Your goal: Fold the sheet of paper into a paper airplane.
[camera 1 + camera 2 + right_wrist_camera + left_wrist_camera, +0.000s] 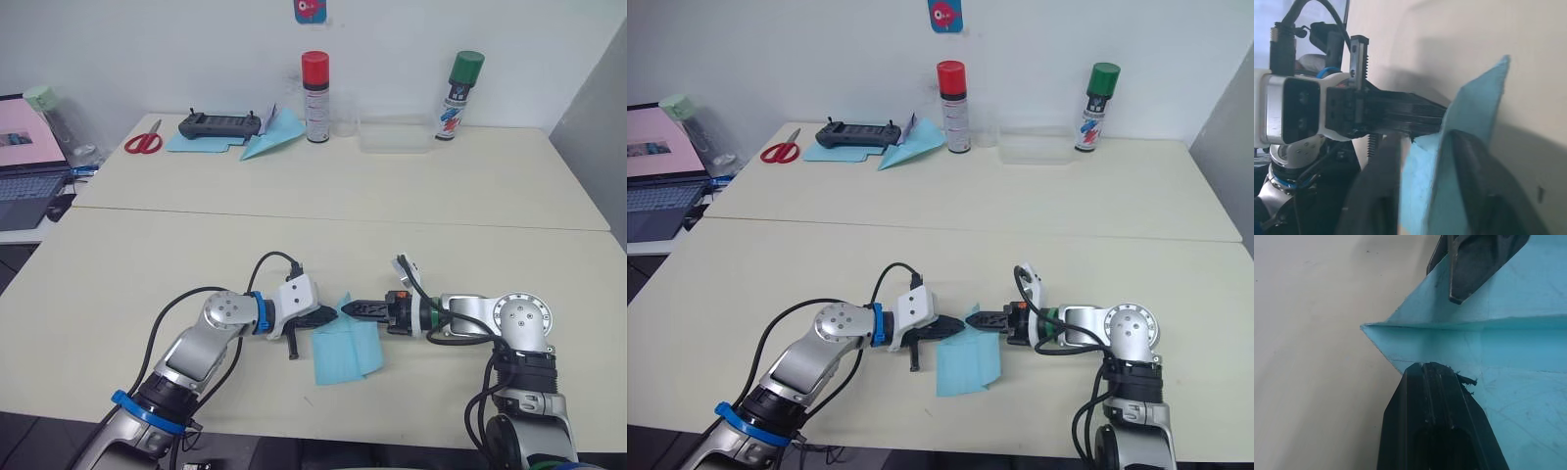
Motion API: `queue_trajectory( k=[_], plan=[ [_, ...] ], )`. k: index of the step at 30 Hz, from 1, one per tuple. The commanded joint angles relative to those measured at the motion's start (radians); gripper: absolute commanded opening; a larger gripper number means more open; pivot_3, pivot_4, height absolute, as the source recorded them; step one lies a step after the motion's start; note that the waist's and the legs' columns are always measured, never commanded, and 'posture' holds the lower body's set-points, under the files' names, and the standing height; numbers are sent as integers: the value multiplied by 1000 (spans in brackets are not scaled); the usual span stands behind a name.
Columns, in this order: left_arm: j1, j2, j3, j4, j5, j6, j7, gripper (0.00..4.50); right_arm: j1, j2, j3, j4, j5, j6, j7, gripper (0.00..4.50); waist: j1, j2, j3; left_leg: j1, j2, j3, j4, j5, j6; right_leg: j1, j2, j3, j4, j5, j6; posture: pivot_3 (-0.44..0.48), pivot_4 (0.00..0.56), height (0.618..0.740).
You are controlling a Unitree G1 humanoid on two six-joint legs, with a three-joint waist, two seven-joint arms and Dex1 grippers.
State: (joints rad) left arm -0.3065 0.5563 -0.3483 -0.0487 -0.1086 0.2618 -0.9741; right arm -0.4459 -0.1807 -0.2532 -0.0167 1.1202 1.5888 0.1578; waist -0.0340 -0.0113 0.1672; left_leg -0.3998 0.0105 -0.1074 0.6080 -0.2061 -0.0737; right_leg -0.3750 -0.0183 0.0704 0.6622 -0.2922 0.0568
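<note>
Right wrist view has my right tool (1420,171) open around the sheet of paper (1474,117): one finger lies on either face of a raised blue flap, with the thin sheet standing up between them. From my head cameras the sheet (345,354) lies near the front edge of the surface (147,264), partly folded, its pointed top corner lifted where my two tools meet. My left tool (323,315) comes at that same corner from the other side. In the left wrist view one of its fingers (1437,421) presses on the paper just behind the point, beside a sharp crease, and its fingers look pressed together.

I judge the paper very light and limp; it will bend, slide on the smooth top and tear if I tug. Best hold is close to the crease near the point, gripping gently, with the other tool pressing the sheet flat.
</note>
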Motion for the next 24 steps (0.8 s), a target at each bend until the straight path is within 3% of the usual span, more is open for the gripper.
queue_trajectory(
  k=[1, 19, 22, 24],
  plan=[
    [30, 19, -32, 34, 52, 32, 6, 0, -18, 24, -38, -3, 36, 22, 7, 2693, 0, 0, 0, 0, 0, 0, 0, 0, 0, 0, 0, 0, 0, 0, 0, 0, 150, 740],
    [34, 27, -32, 27, 53, 33, 6, 0, -2, 51, -38, 66, 175, 26, -86, 2693, -2, 0, 0, 0, 0, 0, -1, 0, 0, -1, 0, 0, 0, 0, 0, 0, 150, 740],
    [38, 29, -31, 22, 53, 37, 7, 0, -3, 68, -44, 75, 169, 26, -88, 2135, -2, 0, 0, 0, 0, 0, -2, 0, 0, -2, 0, 0, 0, 0, 0, 0, 150, 740],
    [41, 31, -29, 18, 53, 39, 7, 0, -6, 76, -45, 81, 175, 26, -91, 1438, -3, 0, 0, -1, 0, 1, -2, 0, 0, -2, 0, 0, 0, 0, 0, 0, 150, 740]
  ],
)
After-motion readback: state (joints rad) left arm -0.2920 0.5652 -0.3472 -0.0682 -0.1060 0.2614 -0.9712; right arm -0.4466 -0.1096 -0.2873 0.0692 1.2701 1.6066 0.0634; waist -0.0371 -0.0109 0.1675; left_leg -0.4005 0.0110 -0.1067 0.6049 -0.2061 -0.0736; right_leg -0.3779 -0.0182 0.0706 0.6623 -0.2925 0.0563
